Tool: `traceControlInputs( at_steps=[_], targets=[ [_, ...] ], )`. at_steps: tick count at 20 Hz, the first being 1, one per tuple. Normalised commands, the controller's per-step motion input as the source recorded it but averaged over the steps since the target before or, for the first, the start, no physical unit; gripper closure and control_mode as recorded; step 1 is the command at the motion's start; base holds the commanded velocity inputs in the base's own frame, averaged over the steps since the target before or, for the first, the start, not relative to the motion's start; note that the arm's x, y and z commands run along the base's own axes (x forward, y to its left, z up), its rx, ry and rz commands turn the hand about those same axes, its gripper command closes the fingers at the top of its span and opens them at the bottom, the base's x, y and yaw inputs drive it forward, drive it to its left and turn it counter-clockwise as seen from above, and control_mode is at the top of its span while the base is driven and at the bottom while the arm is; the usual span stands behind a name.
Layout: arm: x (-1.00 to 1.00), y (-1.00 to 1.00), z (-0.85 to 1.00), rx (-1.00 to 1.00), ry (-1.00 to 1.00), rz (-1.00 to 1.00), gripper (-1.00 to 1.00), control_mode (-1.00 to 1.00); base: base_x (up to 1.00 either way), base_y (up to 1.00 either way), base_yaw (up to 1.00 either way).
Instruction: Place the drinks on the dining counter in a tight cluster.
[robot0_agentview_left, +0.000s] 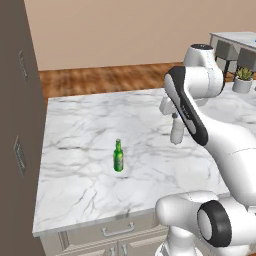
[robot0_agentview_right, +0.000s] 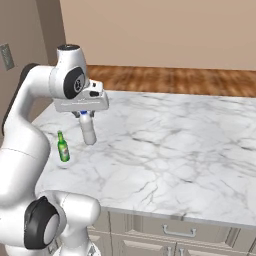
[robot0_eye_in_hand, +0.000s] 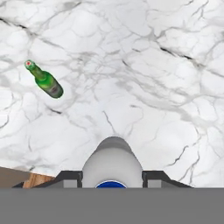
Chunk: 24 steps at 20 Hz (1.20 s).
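Two bottles: green bottle (robot0_agentview_right: 62, 146) standing free on marble, clear bottle (robot0_agentview_right: 88, 128) apparently clamped in the tool (robot0_agentview_right: 85, 114).

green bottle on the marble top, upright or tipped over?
Upright. The green bottle stands on its base on the marble top, neck up in both base views, apart from the clear bottle in the gripper.

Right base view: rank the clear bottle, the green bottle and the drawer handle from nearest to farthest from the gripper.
1. Clear bottle with blue cap, held in the gripper.
2. Green bottle, standing lower left of it on the marble top.
3. Drawer handle, on the cabinet front at lower right.
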Motion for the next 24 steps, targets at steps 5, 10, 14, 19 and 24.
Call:
traceControlInputs(
  at_steps=[5,10,14,19,24],
  targets=[
    [-0.05,0.00,0.13,0.00,-0.04,0.00,1.00,-1.00,0.00,0.00,0.00],
    [0.00,0.00,0.00,0.00,0.00,0.00,1.00,-1.00,0.00,0.00,0.00],
    [-0.04,-0.03,0.00,0.00,0.00,0.00,1.00,1.00,-0.25,-0.23,-0.07],
    [0.00,0.00,0.00,0.00,0.00,0.00,1.00,1.00,-0.63,-0.75,-0.27],
    [0.00,0.00,0.00,0.00,0.00,0.00,1.00,1.00,-0.34,-0.89,-0.26]
  ],
)
